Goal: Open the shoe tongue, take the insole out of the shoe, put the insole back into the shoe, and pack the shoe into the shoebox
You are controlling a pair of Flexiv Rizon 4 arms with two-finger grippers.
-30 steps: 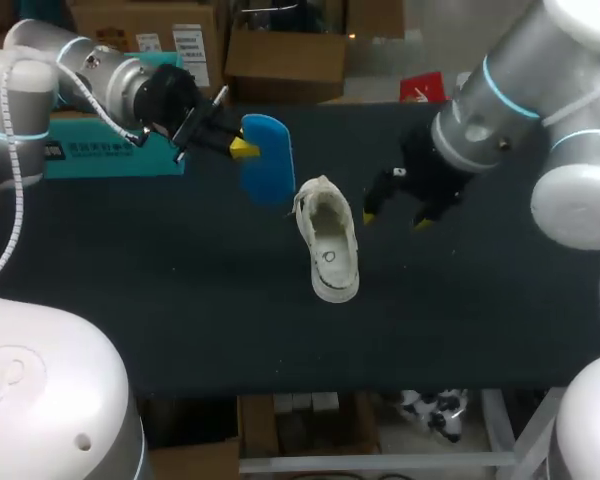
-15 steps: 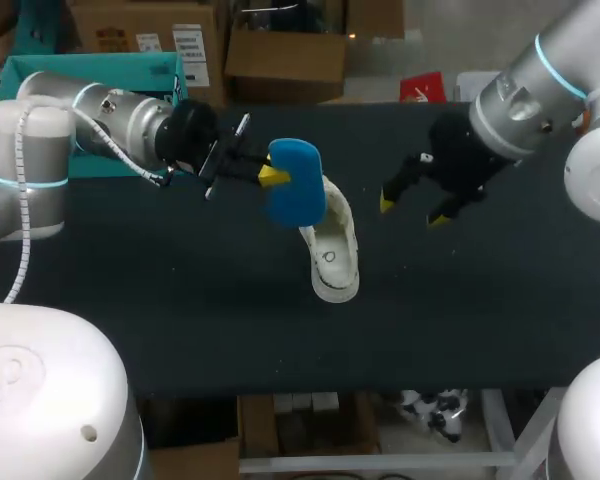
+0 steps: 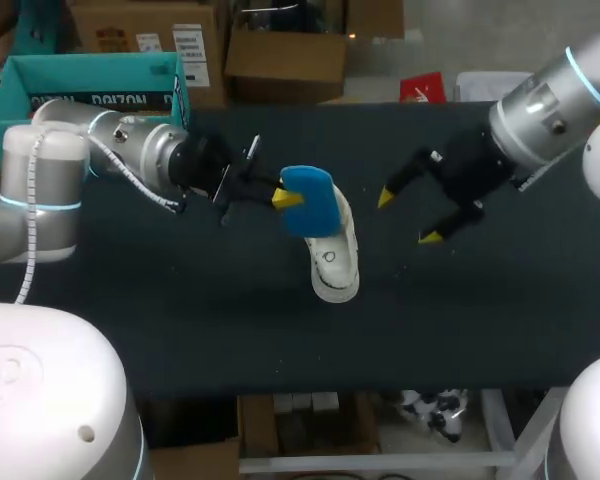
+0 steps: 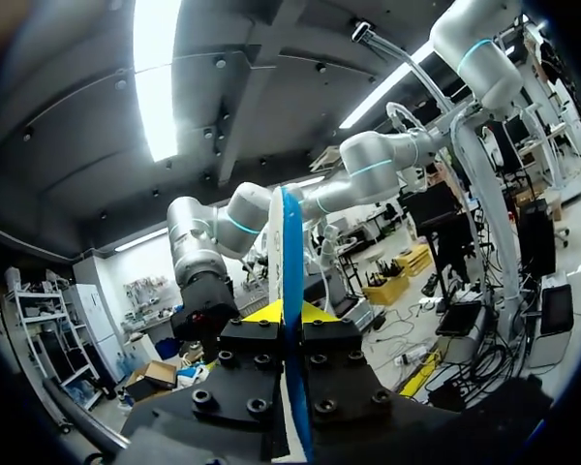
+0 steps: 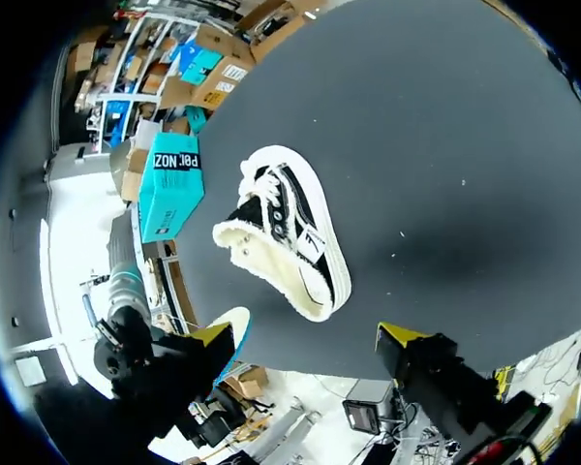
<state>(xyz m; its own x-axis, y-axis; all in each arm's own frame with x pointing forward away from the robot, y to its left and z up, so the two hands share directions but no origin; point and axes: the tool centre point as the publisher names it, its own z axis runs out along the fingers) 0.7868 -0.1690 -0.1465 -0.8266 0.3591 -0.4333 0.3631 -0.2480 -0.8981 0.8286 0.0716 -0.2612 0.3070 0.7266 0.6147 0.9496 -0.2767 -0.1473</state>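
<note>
- Evidently the step in hand is putting the insole back: the blue insole is out of the shoe and hangs in the air over its far end.
- Left gripper is clamped on one side edge of the insole. In the left wrist view the insole runs edge-on between the fingers.
- Right gripper hovers near the shoe on its right, fingers spread wide, nothing in them.
- Next move, as I judge it: tip the insole down and slide it into the opening. The right gripper may need to steady the shoe.
- Shoe: low sneaker with a cream lining and sole rim and a dark upper with laces. It sits mid-table, opening facing up.
- Teal shoebox stands at the far left edge, well apart from the shoe.
</note>
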